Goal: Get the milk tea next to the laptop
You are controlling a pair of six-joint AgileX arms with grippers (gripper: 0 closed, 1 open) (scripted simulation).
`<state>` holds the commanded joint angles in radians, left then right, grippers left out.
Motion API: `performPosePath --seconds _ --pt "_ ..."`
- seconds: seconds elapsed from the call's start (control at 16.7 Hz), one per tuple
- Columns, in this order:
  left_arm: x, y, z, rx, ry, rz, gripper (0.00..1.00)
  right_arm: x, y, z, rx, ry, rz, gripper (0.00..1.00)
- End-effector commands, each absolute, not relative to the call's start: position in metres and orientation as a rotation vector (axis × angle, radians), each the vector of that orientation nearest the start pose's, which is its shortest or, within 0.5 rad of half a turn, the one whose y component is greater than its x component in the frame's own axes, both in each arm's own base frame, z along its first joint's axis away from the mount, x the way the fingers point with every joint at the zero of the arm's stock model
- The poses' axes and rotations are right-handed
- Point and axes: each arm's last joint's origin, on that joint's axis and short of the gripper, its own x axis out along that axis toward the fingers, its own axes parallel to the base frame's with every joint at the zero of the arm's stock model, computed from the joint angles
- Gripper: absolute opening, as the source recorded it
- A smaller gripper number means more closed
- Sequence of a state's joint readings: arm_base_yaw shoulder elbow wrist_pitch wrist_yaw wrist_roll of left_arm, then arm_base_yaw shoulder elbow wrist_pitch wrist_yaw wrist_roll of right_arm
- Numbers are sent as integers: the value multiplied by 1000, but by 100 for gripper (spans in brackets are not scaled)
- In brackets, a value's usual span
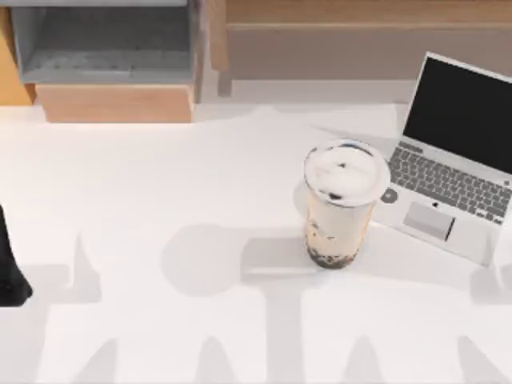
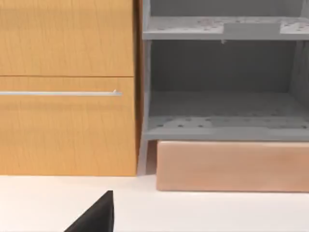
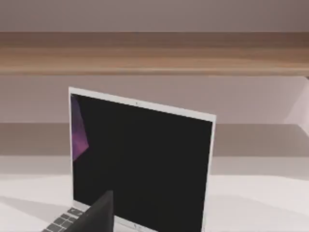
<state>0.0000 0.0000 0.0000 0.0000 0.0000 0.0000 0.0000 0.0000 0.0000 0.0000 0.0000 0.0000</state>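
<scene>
From above, you see the milk tea [image 1: 341, 204] upright on the white tabletop [image 1: 160, 200], just left of the open laptop [image 1: 453, 160], nearly touching. Your left wrist view faces a wooden cabinet [image 2: 67, 87] and grey shelf [image 2: 222, 77]; your right faces the laptop screen. Whether either hand is open, you cannot tell.

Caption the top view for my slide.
Tall clear milk tea cup stands upright beside the open silver-grey laptop on the white table.

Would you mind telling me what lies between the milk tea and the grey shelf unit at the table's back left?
In the top view, bare white tabletop separates the milk tea from the grey shelf unit.
</scene>
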Motion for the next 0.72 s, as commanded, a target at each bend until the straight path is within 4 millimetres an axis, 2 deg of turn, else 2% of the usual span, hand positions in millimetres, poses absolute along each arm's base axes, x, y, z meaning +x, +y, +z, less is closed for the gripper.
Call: performPosePath --seconds 0.36,0.54,0.72 --pt "106 -1 160 0 0 0 100 111 6 165 29 0 10 100" --pt "106 -1 160 0 0 0 100 120 19 171 70 15 23 100" --pt "106 -1 160 0 0 0 100 134 41 174 102 44 34 100"
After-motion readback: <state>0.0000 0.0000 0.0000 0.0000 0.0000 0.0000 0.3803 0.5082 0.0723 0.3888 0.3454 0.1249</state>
